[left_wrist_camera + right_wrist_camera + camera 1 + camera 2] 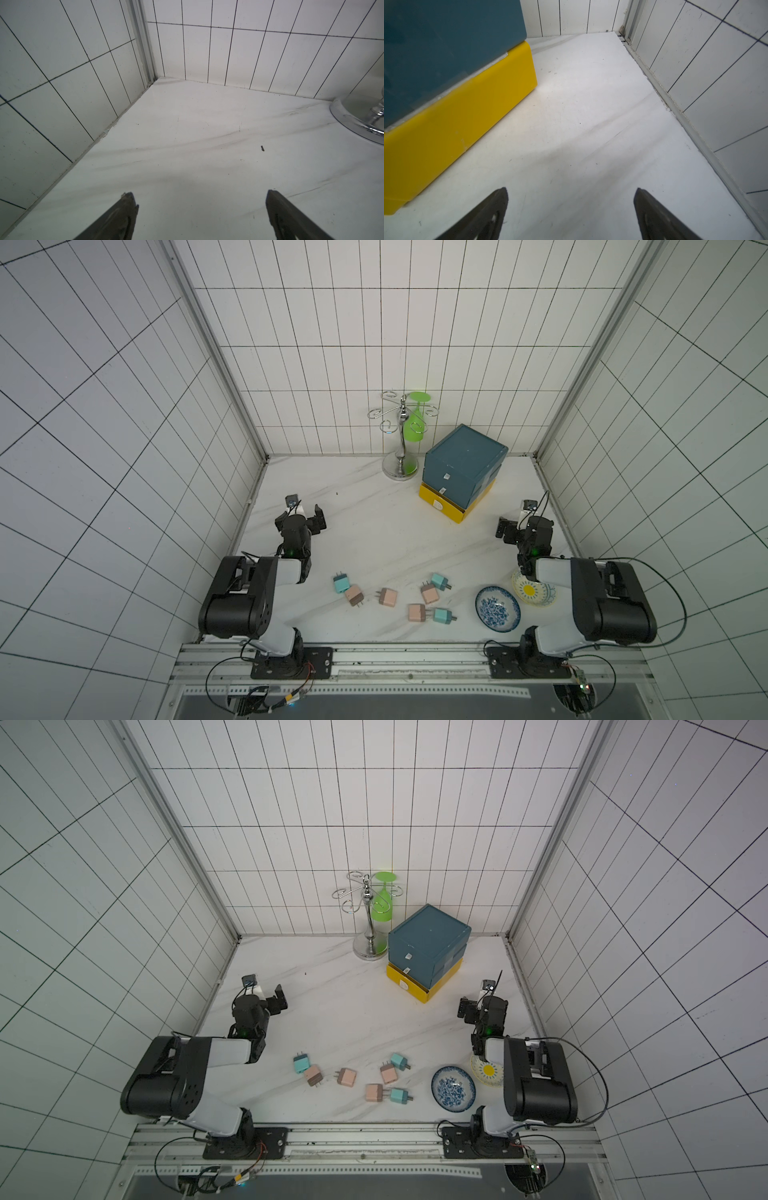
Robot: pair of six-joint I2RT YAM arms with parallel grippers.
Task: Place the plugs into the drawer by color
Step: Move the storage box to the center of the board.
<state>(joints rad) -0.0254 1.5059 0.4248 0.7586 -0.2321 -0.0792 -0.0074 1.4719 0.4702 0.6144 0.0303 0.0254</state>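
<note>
Left gripper (199, 194) has its jaws spread wide with nothing between them and hovers over the bare table (374, 531) near the left wall. Right gripper (572, 190) is also wide open and empty, near the yellow bottom tier of the drawer (463, 466).

The drawer sits at the back right of the table, turned at an angle. It has a dark teal body, 2 small white pull tabs on the front, and a yellow tier that juts out past the teal fronts.

All 7 plugs lie loose at the front of the table between the 2 arm bases, well apart from the drawer:
- Left teal plug (341, 584) touches left pink plug (354, 594).
- Middle pink plug (389, 597) lies alone.
- Far teal plug (439, 581) is just beside far pink plug (429, 594).
- Near pink plug (416, 612) is just beside near teal plug (442, 615).

Blue patterned bowl (497, 609) sits right of the plugs, and yellow bowl (534, 593) is partly under the right arm. Chrome rack (400, 435) stands at the back, left of the drawer, with a green glass (415, 429) hanging upside down on it
</note>
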